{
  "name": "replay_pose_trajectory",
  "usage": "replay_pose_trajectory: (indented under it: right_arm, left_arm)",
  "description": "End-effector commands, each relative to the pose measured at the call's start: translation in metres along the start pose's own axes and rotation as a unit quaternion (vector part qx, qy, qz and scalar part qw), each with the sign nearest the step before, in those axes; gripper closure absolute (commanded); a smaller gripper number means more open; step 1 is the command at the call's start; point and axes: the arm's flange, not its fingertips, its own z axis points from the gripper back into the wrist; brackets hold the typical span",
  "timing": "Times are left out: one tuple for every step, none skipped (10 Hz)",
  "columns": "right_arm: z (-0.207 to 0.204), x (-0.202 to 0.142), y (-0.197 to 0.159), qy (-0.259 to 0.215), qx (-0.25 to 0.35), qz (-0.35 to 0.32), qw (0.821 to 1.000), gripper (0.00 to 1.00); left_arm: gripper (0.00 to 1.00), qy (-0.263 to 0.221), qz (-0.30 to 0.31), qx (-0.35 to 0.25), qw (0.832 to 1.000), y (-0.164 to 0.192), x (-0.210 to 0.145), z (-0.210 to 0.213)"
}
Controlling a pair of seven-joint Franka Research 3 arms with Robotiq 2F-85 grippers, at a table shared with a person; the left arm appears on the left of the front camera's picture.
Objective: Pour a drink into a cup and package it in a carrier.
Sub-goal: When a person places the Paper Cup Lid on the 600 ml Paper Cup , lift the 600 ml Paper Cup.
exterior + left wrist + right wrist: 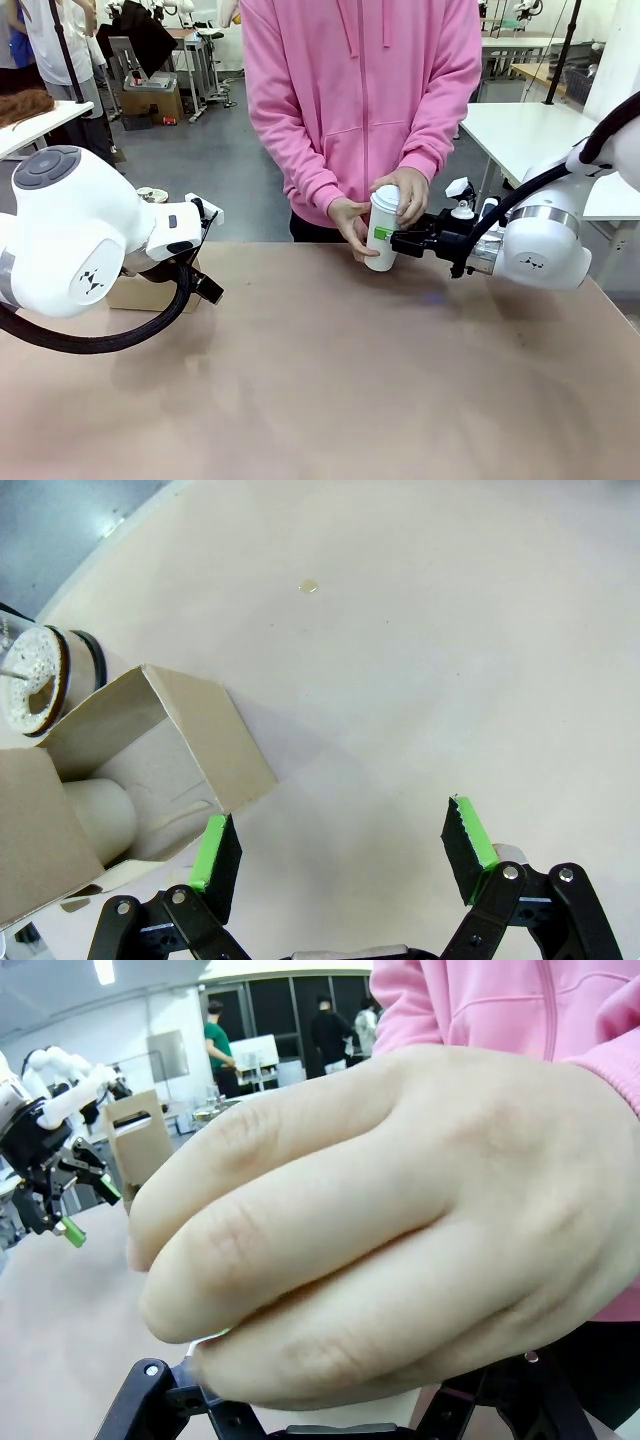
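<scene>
White cup point(382, 232) pinched in my right gripper point(397, 240), person's hand point(400, 1220) closed over it just ahead of the jaws, my left gripper point(340, 832) spread wide, carrier point(190, 742) just beside one finger.

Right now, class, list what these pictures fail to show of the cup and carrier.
- Right wrist view: the person's hand covers the tall white paper cup and where the right gripper meets it.
- Front view: the white left arm hides most of the brown cardboard carrier; the left wrist view's edge cuts it off.
- Contents: the domed lid hides them.
</scene>
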Motion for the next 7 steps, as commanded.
replay_pose_trajectory:
  right_arm:
    - [-0.0025, 0.0071, 0.0029, -0.003, 0.0, 0.008, 1.0, 0.2]
    - [-0.0025, 0.0071, 0.0029, -0.003, 0.0, 0.008, 1.0, 0.2]
    - [-0.0025, 0.0071, 0.0029, -0.003, 0.0, 0.008, 1.0, 0.2]
    - [-0.0025, 0.0071, 0.0029, -0.003, 0.0, 0.008, 1.0, 0.2]
    - [-0.0025, 0.0071, 0.0029, -0.003, 0.0, 0.008, 1.0, 0.2]
    - [-0.0025, 0.0071, 0.0029, -0.003, 0.0, 0.008, 1.0, 0.2]
    - [-0.0025, 0.0071, 0.0029, -0.003, 0.0, 0.008, 1.0, 0.2]
  left_arm:
    - [0.0, -0.001, 0.001, -0.001, 1.0, 0.0004, -0.0002, 0.0004]
    - [0.0, -0.001, 0.001, -0.001, 1.0, 0.0004, -0.0002, 0.0004]
    - [0.0, -0.001, 0.001, -0.001, 1.0, 0.0004, -0.0002, 0.0004]
    - [0.0, -0.001, 0.001, -0.001, 1.0, 0.0004, -0.0002, 0.0004]
    - [0.0, -0.001, 0.001, -0.001, 1.0, 0.0004, -0.0002, 0.0004]
    - [0.0, -0.001, 0.001, -0.001, 1.0, 0.0004, -0.0002, 0.0004]
    - [0.0, -0.001, 0.001, -0.001, 1.0, 0.0004, -0.0002, 0.0004]
